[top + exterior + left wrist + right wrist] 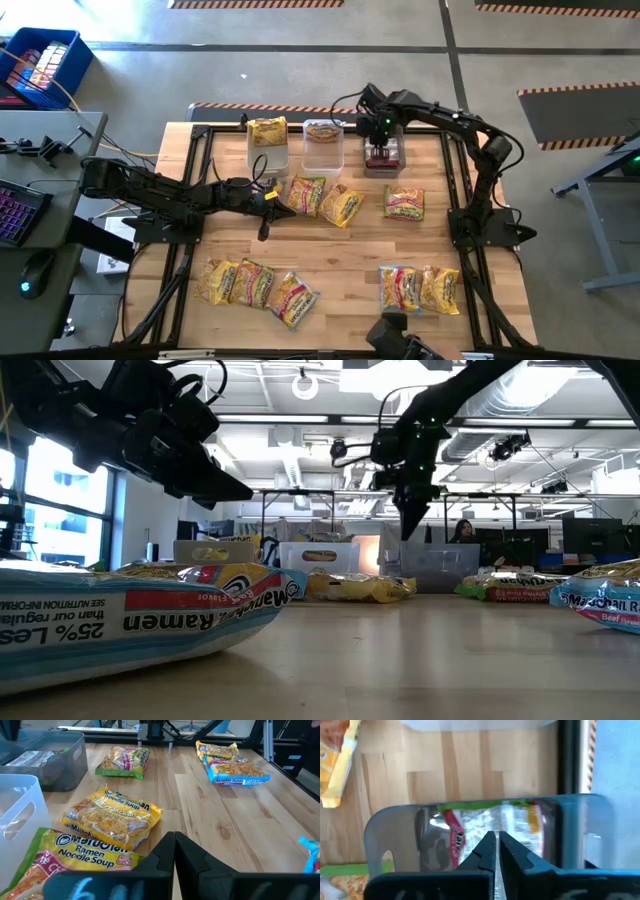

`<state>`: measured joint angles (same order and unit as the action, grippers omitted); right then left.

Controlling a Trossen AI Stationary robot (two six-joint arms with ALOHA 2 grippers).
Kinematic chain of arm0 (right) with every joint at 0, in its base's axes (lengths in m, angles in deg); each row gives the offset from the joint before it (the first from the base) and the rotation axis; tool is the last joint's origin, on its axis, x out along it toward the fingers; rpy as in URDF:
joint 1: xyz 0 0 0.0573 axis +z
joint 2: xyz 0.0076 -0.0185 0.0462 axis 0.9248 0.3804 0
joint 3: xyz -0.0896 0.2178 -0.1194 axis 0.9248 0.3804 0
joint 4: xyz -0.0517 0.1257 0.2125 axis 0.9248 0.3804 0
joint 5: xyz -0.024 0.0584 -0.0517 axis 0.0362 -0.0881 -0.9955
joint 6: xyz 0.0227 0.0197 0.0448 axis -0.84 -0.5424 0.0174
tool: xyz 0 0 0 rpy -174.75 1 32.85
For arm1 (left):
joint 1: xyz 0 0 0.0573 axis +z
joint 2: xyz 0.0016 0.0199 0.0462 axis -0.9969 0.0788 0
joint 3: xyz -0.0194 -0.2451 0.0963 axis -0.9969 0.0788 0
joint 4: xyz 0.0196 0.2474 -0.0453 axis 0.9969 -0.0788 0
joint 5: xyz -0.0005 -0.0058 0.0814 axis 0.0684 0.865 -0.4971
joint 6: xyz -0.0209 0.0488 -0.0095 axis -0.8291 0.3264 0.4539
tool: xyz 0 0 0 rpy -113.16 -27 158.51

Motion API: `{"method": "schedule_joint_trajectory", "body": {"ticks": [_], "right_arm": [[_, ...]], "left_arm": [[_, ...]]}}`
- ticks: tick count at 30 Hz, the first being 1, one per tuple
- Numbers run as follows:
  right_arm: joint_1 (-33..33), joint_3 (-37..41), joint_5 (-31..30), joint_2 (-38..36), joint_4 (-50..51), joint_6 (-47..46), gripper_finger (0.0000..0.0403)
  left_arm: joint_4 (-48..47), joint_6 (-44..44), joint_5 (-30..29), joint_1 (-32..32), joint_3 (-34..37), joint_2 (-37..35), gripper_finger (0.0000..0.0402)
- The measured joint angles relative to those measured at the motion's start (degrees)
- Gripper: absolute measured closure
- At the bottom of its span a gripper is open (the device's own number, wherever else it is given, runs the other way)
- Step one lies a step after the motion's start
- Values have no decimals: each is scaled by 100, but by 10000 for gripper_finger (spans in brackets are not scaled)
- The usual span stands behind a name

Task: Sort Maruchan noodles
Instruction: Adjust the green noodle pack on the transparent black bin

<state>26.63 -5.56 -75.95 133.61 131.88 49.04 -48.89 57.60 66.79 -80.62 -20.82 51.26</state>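
Maruchan noodle packets lie spread over the wooden table. Two lie mid-table, a green-edged one [307,193] and a yellow one [342,205]; another [404,202] lies to their right. Three [252,283] lie flat near the front left, two [418,288] near the front right. At the far edge, a clear bin [268,145] and a second clear bin [323,146] each hold a packet. A dark bin [384,156] holds a red-printed packet [470,830]. My right gripper [496,851] hangs shut and empty above the dark bin. My left gripper [174,845] is shut and empty, just left of the two middle packets.
Black frame rails [468,200] run along the table's sides and far edge. Bare wood lies across the table's middle [330,255], between the middle packets and the near rows. A large blue-print packet [130,610] fills the low view's near left.
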Motion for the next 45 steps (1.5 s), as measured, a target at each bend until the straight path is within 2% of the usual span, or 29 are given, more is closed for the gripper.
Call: {"method": "schedule_joint_trajectory", "body": {"ticks": [4, 7, 12, 17, 20, 22, 25, 27, 34, 35, 39, 45], "right_arm": [[-1, -54, -27, -16, 181, -363, 401], [66, 243, -116, -16, 379, -434, 381], [46, 870, -306, -13, 91, -856, 294], [61, 1474, -429, -14, -637, -948, 203], [60, 1725, -808, -43, -1208, -898, 173], [55, 1832, -1019, -44, -1440, -875, 168], [64, 1877, -1090, -47, -1530, -747, 183], [89, 1881, -1108, -47, -1566, -686, 210], [90, 1883, -1066, -41, -1681, -472, 378], [94, 1883, -1103, -40, -1685, -411, 389], [94, 1778, -1143, -19, -1543, -364, 383], [92, 1312, -1118, -70, -1106, -321, 400]], "left_arm": [[0, -36, 2, -2, 0, 0, 401], [0, -41, 2, -4, 0, 0, 401], [-10, -38, 2, -4, 0, 0, 401], [-46, -38, 2, -4, 0, 0, 401], [-48, -36, 2, -4, 0, 0, 401], [-48, -36, 2, -2, 0, 0, 401], [-48, -36, 2, 0, 0, 0, 401], [-48, -36, 2, 0, 0, 0, 401], [-45, -33, -4, 0, 0, 0, 401], [-46, -32, -5, 0, 0, 0, 401], [-46, -32, -7, 0, 0, 0, 401], [-48, -32, -9, 0, 0, 0, 401]]}}
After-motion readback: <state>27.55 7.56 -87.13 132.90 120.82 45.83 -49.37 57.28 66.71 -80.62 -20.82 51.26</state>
